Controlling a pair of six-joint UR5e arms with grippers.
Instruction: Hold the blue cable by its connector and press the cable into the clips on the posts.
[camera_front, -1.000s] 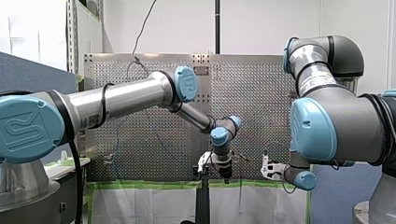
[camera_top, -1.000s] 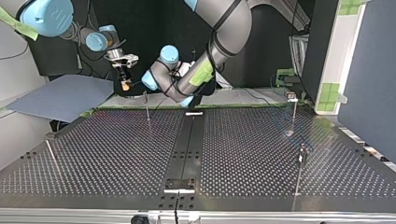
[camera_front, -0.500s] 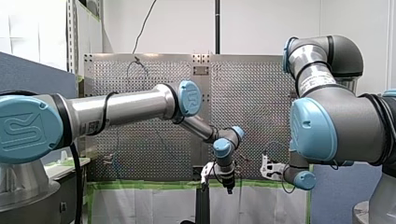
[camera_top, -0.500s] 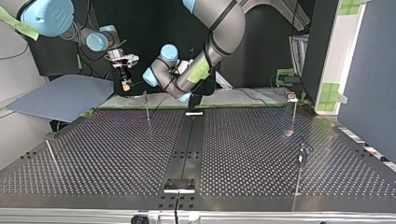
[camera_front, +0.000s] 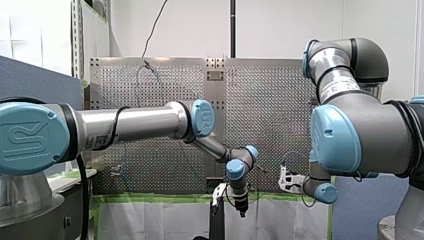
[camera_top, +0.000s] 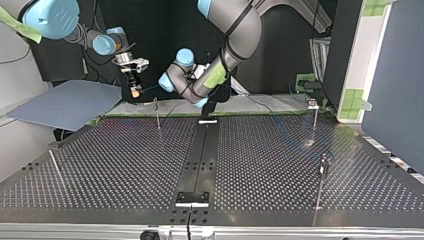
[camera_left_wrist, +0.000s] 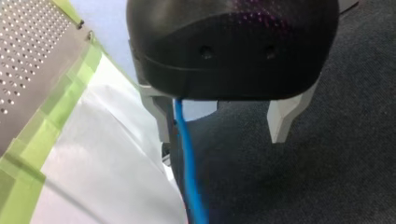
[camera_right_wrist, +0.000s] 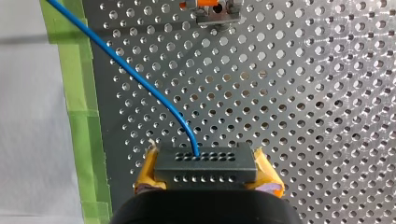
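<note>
The blue cable (camera_right_wrist: 140, 84) runs from a black connector (camera_right_wrist: 205, 161) out over the perforated plate. My right gripper (camera_right_wrist: 206, 179) is shut on that connector with its yellow pads; in the top view it (camera_top: 133, 91) hangs at the far left, behind the table's back edge. My left gripper (camera_left_wrist: 219, 126) is open, with the cable (camera_left_wrist: 187, 140) passing between its pale fingers close to one of them. It (camera_top: 210, 105) hangs at the table's back edge near the middle, pointing down (camera_front: 242, 210). A thin post (camera_top: 157, 112) stands just in front of my right gripper.
More posts stand at the top view's right (camera_top: 314, 117), (camera_top: 322, 172) and one leans at its left (camera_top: 55, 167). A clip with orange parts (camera_right_wrist: 215, 11) sits on the plate ahead of my right gripper. Green tape (camera_right_wrist: 84, 116) lines the plate's edge.
My left arm has swung lower, carrying its gripper down and slightly right in the front view, past the table's edge. My right arm and the connector have stayed put.
</note>
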